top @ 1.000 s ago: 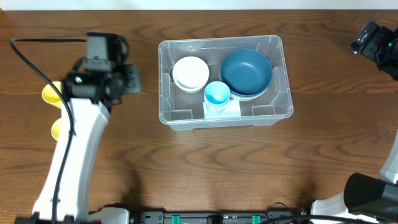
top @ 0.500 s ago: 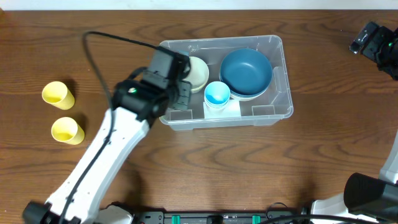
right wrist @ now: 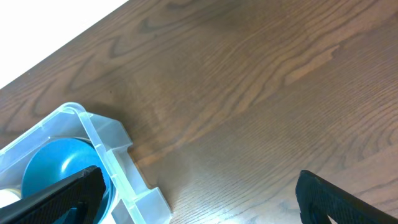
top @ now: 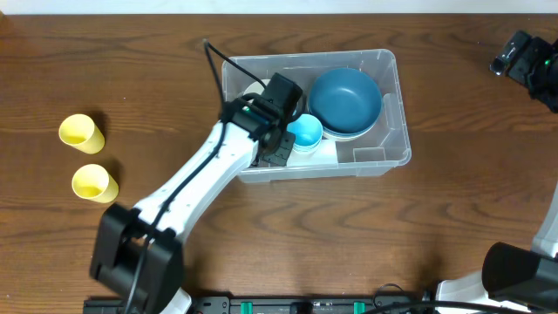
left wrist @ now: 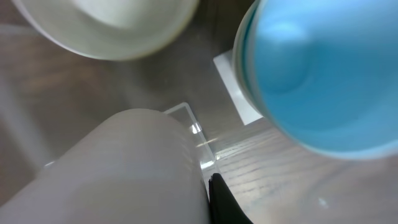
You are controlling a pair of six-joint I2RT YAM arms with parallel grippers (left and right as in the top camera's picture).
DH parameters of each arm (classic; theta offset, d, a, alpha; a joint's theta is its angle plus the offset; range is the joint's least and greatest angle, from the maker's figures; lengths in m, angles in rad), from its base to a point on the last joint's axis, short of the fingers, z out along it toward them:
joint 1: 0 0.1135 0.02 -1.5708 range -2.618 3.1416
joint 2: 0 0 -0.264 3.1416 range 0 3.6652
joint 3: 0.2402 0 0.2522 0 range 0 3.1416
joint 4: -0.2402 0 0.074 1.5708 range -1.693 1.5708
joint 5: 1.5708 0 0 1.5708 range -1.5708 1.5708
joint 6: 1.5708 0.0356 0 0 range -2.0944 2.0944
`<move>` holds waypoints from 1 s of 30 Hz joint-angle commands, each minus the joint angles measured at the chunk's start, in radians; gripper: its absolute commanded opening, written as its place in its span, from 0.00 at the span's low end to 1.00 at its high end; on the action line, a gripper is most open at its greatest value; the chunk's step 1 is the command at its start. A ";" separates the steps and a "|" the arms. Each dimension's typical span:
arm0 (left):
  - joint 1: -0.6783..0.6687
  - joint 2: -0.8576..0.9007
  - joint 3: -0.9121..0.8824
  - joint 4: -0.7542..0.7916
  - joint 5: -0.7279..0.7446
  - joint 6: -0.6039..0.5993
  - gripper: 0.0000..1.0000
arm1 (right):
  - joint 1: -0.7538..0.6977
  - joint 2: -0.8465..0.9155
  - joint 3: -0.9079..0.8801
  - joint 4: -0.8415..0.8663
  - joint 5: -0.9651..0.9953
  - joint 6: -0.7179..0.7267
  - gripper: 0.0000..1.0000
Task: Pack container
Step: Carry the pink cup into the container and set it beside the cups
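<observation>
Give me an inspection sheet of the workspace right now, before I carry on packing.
Surface: brown wood-grain table, no spills seen.
Job's things: clear container mid-table, holding a dark blue bowl, a light blue cup and a white bowl.
Clutter: two yellow cups on the table left of the container.
Grippers: left gripper inside the container beside the light blue cup, fingers shut; a pale blur in its wrist view cannot be identified. Right gripper above bare table, fingers open, empty.
Cables: black cable loops over the container's left end.
Surroundings: white strip beyond the far edge; nothing else seen.
</observation>
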State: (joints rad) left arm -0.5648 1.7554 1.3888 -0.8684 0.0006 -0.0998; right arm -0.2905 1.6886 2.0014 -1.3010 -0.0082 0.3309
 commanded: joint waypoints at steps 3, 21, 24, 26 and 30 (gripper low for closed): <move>0.000 0.071 0.015 -0.005 -0.004 0.016 0.06 | 0.002 -0.001 -0.001 -0.001 0.000 0.013 0.99; 0.001 0.116 0.014 -0.005 0.014 0.013 0.55 | 0.002 -0.001 -0.001 -0.001 0.000 0.013 0.99; 0.008 0.116 0.014 -0.002 0.014 0.013 0.55 | 0.002 -0.001 -0.001 -0.001 0.000 0.013 0.99; 0.019 0.114 0.014 0.000 0.014 0.013 0.55 | 0.002 -0.001 -0.001 -0.001 0.000 0.013 0.99; 0.050 0.099 0.018 -0.002 0.014 0.013 0.55 | 0.002 -0.001 -0.001 -0.001 0.000 0.013 0.99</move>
State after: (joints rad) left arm -0.5404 1.8595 1.3888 -0.8661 0.0124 -0.0959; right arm -0.2905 1.6886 2.0014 -1.3014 -0.0082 0.3313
